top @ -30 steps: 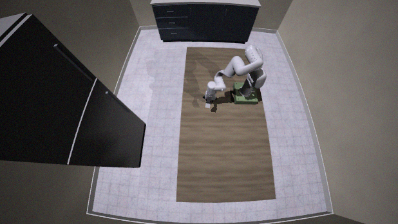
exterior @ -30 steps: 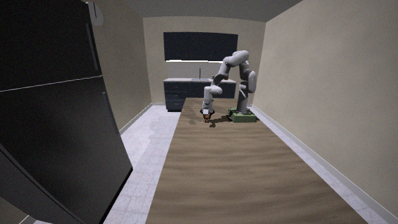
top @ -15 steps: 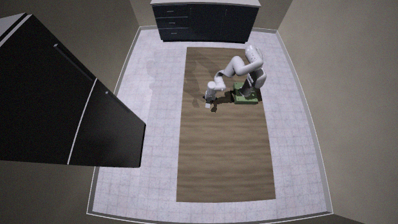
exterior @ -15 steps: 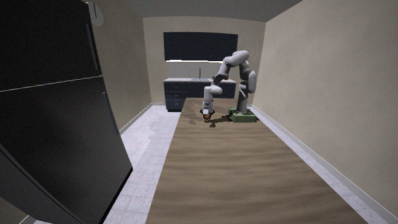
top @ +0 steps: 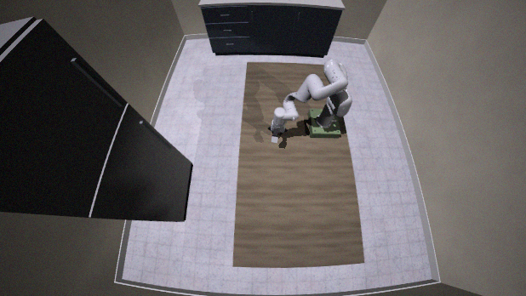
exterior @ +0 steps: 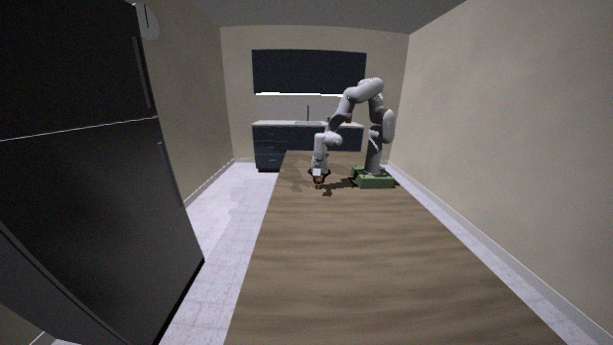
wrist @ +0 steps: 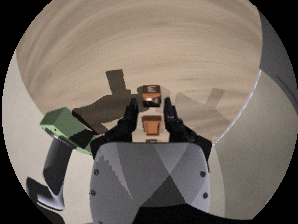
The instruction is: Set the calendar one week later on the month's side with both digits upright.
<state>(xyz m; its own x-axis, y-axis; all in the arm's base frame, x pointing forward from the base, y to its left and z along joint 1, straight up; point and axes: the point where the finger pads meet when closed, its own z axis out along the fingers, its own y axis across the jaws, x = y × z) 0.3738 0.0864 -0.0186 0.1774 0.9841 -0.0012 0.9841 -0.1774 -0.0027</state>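
Wrist view: hand (top: 276, 135) (exterior: 318, 179) (wrist: 150, 104) released; orange cube (exterior: 318, 181) (wrist: 151, 91) near fingertips; green base (top: 324, 135) (exterior: 377, 182) (wrist: 59, 120) on table (top: 298, 191) (exterior: 357, 248) (wrist: 200, 50), toward 9 o'clock.

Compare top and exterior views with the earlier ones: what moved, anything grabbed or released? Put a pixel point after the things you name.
No visible change in either view: the arm (top: 315, 87) (exterior: 364, 91) (wrist: 150, 165) keeps its pose, and the pincer (top: 277, 133) (exterior: 318, 178) (wrist: 150, 104) hangs at the same spot. No grab or release shows. Green base (top: 325, 134) (exterior: 377, 182) (wrist: 60, 122) unmoved. Wrist view has no earlier picture, so finer shifts can't be judged.
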